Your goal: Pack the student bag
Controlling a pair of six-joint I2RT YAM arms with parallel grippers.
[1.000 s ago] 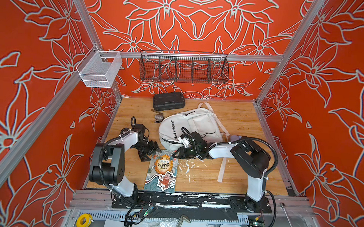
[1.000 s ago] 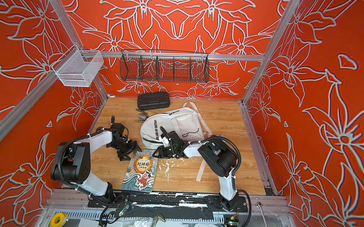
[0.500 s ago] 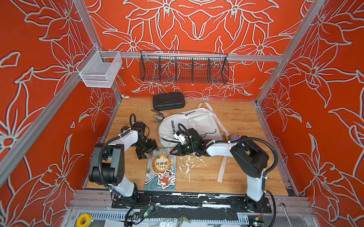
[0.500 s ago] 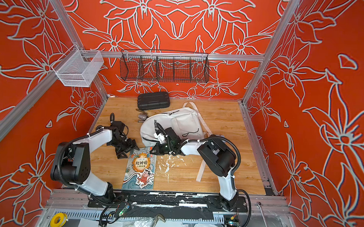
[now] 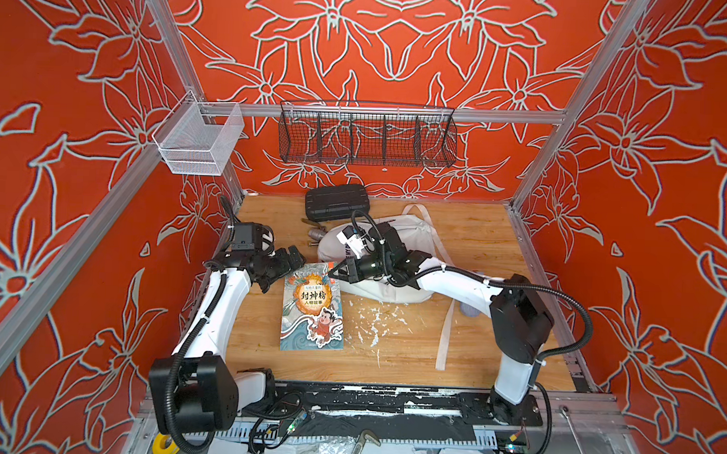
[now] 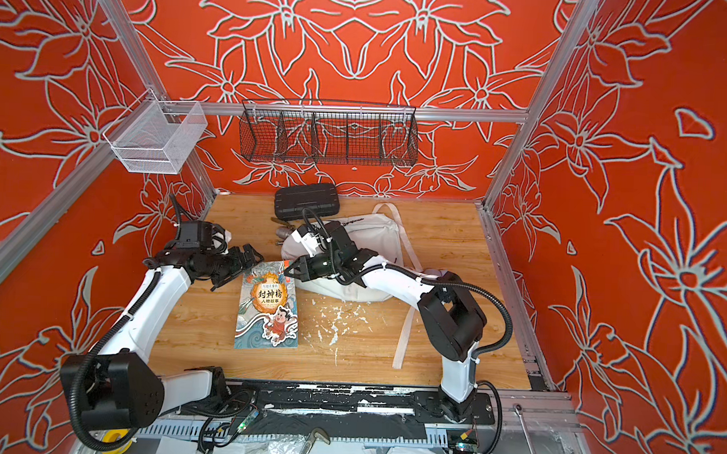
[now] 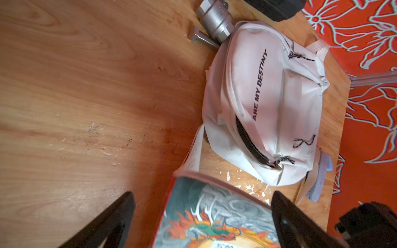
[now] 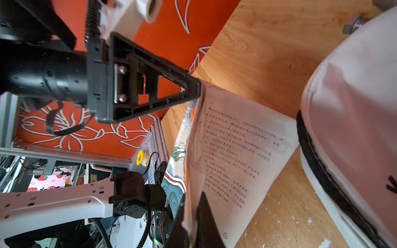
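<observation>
Scuffed wood worktop, flowered orange walls — cloth bag at twelve o'clock; right pincer pinches glossy book, left pincer agape.

The left arm bends inward, left gripper spread wide. The right arm stretches left across the middle, right gripper pinched on a book edge.

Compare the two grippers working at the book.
The left gripper is open, jaws apart around the storybook's far corner; the right gripper is shut, pinching the storybook's lifted leaves. The left gripper is clear of the white backpack; the right gripper's arm lies across it. Both are black and sit at the storybook's far end.
</observation>
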